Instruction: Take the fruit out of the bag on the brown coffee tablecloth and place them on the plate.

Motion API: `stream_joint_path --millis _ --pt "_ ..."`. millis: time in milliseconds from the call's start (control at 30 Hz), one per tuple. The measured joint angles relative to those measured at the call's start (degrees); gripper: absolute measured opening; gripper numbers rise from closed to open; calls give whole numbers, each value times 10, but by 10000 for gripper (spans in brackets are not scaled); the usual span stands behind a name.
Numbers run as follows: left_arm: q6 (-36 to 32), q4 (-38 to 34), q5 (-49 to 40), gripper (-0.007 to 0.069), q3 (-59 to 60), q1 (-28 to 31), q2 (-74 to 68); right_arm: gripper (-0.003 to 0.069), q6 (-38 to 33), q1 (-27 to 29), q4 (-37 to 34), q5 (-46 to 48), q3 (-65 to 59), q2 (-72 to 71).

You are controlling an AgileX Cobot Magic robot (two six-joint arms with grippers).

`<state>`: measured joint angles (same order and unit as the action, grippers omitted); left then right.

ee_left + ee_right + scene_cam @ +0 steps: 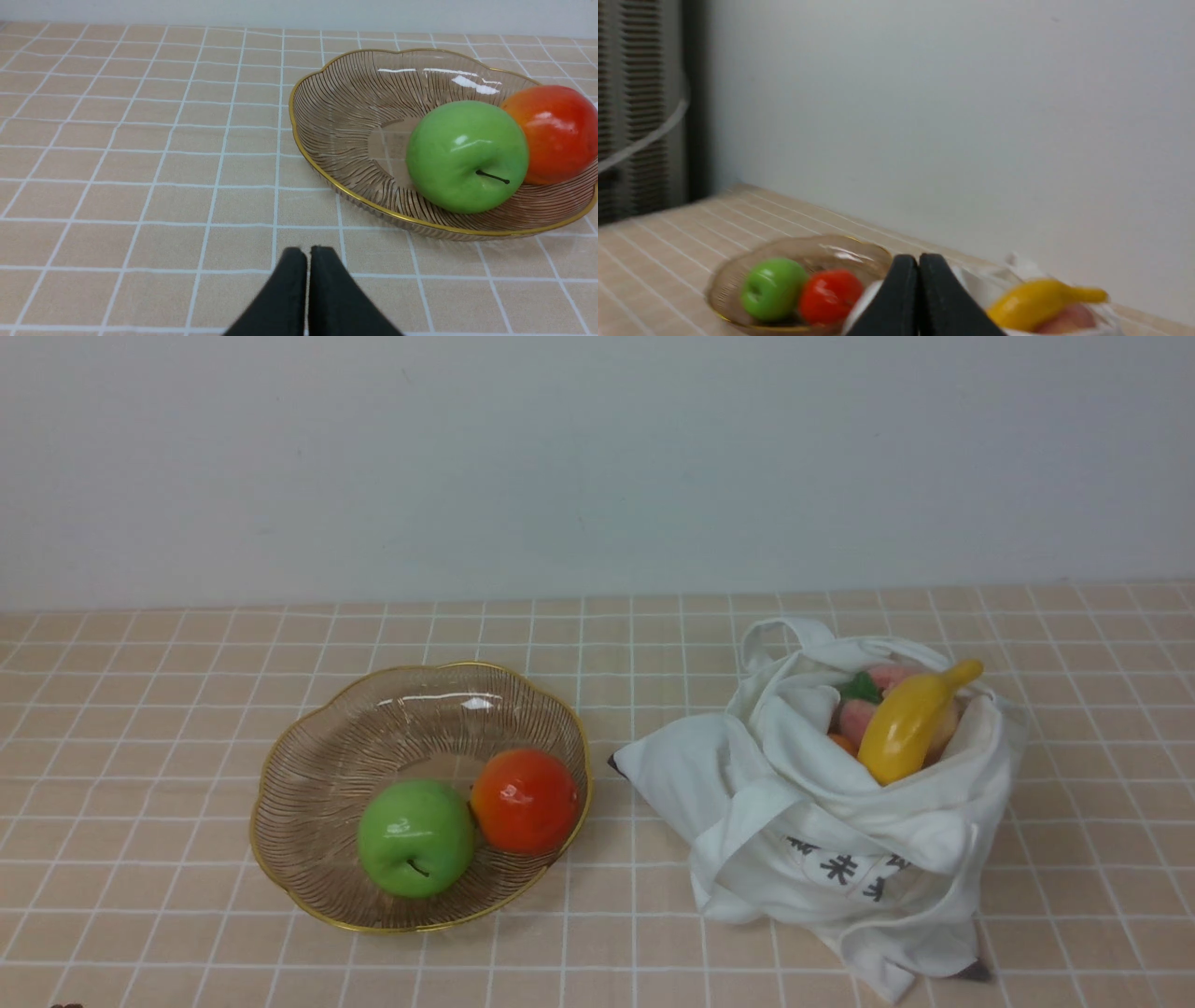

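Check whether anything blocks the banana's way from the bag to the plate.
Nothing visible does. The banana lies on top in the open bag, and only bare tablecloth separates it from the plate, which has free space.

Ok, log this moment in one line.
plate: apple, pomegranate | bag: banana, peach | end effectors: shut, empty

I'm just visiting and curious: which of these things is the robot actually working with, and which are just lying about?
Part of the job: bag, banana, peach, plate, apple, pomegranate, tablecloth.

Just lying about: nothing on the cloth; only the wall behind.
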<state>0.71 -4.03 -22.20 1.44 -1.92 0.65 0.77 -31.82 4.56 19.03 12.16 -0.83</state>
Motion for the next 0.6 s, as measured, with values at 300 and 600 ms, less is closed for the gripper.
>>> stream_joint_path --millis 300,600 --pt "0 0 0 -8 0 0 0 -13 14 275 6 25 -135 0" --pt "0 0 0 -8 0 0 0 -13 17 323 5 26 -135 0"
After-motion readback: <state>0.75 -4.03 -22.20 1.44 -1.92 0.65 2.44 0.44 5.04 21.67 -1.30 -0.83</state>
